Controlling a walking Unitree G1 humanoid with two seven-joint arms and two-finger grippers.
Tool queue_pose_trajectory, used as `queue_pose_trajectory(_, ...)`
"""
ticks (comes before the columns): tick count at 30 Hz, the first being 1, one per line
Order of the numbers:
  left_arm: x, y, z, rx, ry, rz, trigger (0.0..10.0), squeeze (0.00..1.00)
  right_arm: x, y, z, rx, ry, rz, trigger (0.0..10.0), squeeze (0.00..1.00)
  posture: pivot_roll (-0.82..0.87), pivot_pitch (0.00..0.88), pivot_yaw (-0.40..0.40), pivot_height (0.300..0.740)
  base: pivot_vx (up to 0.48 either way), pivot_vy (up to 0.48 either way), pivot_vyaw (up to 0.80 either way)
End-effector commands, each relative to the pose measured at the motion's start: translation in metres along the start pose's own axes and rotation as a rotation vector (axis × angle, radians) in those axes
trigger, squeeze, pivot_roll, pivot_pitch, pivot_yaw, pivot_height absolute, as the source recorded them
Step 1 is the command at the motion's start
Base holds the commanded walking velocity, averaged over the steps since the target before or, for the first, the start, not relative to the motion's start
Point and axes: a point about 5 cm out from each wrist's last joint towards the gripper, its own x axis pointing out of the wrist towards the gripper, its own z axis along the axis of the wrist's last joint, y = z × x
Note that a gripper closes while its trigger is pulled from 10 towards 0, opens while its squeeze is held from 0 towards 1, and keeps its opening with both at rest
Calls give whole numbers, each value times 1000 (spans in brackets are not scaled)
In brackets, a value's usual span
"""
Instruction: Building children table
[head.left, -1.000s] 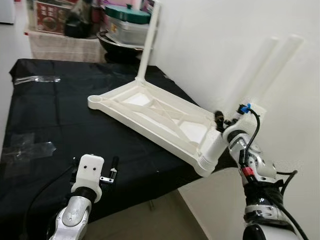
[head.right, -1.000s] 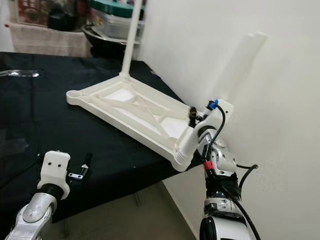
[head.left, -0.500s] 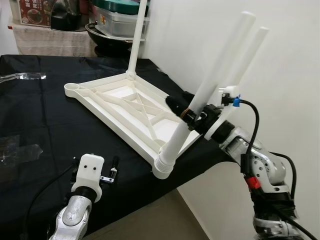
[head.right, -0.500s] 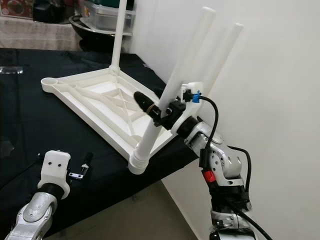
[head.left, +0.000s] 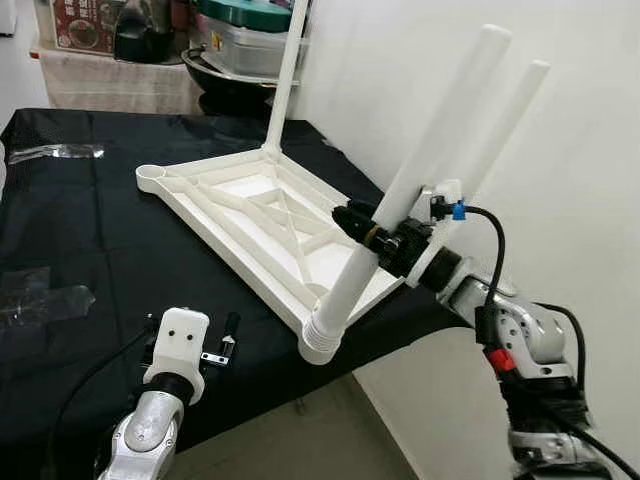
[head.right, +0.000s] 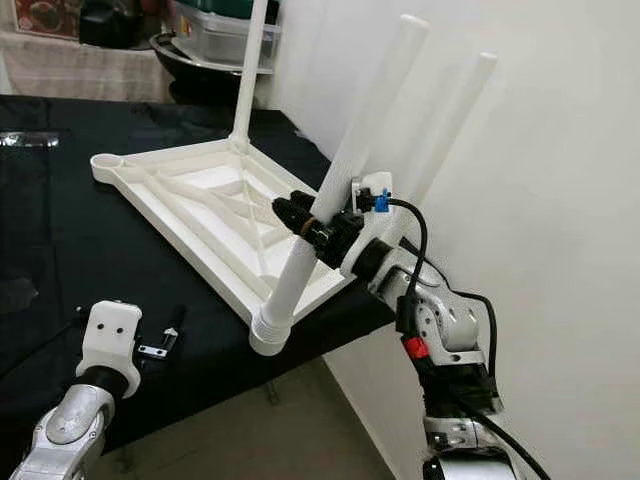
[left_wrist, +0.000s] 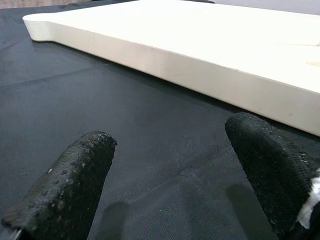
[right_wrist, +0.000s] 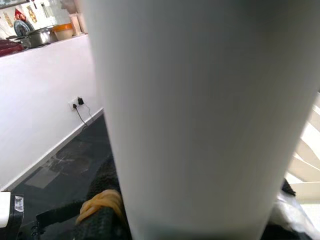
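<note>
upside-down white tabletop (head.left: 260, 215) on a black cloth-covered table (head.left: 90, 230) by a white wall (head.left: 560, 150).
right gripper (head.left: 372, 232) pinches a tilted white leg (head.left: 400, 200) at the near corner; left gripper (left_wrist: 170, 175), fingers spread, hovers over the cloth; pots (head.left: 250, 45) behind.

no readable text, labels or signs

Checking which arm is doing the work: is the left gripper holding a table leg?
No: the left gripper hangs open over the black cloth, holding nothing.
</note>
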Motion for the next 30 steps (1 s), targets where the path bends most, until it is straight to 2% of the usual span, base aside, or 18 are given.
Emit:
queue_pose_trajectory(1,0,-6,2,1,-1,-25,10000,0,-10,-15,-1,-8,18,-108,0,0,135,0,-236,740,0,0,0)
queue_pose_trajectory(2,0,-6,2,1,-1,-25,10000,0,-10,-15,-1,-8,18,-108,0,0,135,0,-236,740,0,0,0)
queue_pose_trajectory(4,-1,-5,2,1,0,-25,10000,0,-13,-29,-5,-20,40,-242,0,0,135,0,-234,740,0,0,0)
queue_pose_trajectory(5,-1,-5,2,1,0,-25,10000,0,-13,-29,-5,-20,40,-242,0,0,135,0,-234,740,0,0,0)
queue_pose_trajectory(8,-1,-5,1,2,1,-25,10000,0,-20,-48,-11,-3,53,-432,0,0,134,0,-232,740,0,0,0)
queue_pose_trajectory(9,-1,-5,1,2,1,-25,10000,0,-20,-48,-11,-3,53,-432,0,0,134,0,-232,740,0,0,0)
queue_pose_trajectory(10,-1,-5,1,3,2,-25,10000,0,-31,-66,-14,-26,85,-629,0,0,134,0,-231,740,0,0,0)
queue_pose_trajectory(11,-1,-5,1,3,3,-25,10000,0,-39,-77,-16,-47,108,-764,0,0,134,0,-231,740,0,0,0)
queue_pose_trajectory(12,-1,-5,1,3,3,-25,10000,0,-39,-77,-16,-47,108,-764,0,0,134,0,-231,740,0,0,0)
queue_pose_trajectory(13,-1,-5,1,4,3,-25,10000,0,-55,-92,-18,-57,128,-950,0,0,133,0,-230,740,0,0,0)
queue_pose_trajectory(15,-1,-5,1,4,3,-25,10000,0,-55,-92,-18,-57,128,-950,0,0,133,0,-230,740,0,0,0)
queue_pose_trajectory(16,-1,-5,1,4,3,-25,10000,0,-70,-101,-21,-60,130,-1092,0,0,135,0,-232,740,0,0,0)
queue_pose_trajectory(17,-1,-5,1,4,3,-25,10000,0,-70,-101,-21,-60,130,-1092,0,0,135,0,-232,740,0,0,0)
queue_pose_trajectory(18,-2,-5,1,4,4,-25,10000,0,-82,-105,-24,-46,123,-1195,0,0,131,0,-226,740,0,0,0)
queue_pose_trajectory(19,-2,-5,1,4,4,-25,10000,0,-82,-105,-24,-46,123,-1195,0,0,131,0,-226,740,0,0,0)
queue_pose_trajectory(20,-2,-6,0,4,6,-26,10000,0,-91,-105,-30,-35,117,-1269,0,0,130,0,-224,740,0,0,0)
queue_pose_trajectory(23,-2,-6,0,5,7,-29,10000,0,-93,-103,-35,-18,117,-1301,0,0,129,0,-223,740,0,0,0)
queue_pose_trajectory(30,-3,-8,-1,4,12,-31,10000,0,-91,-99,-45,-7,137,-1349,0,0,132,0,-233,740,0,0,0)
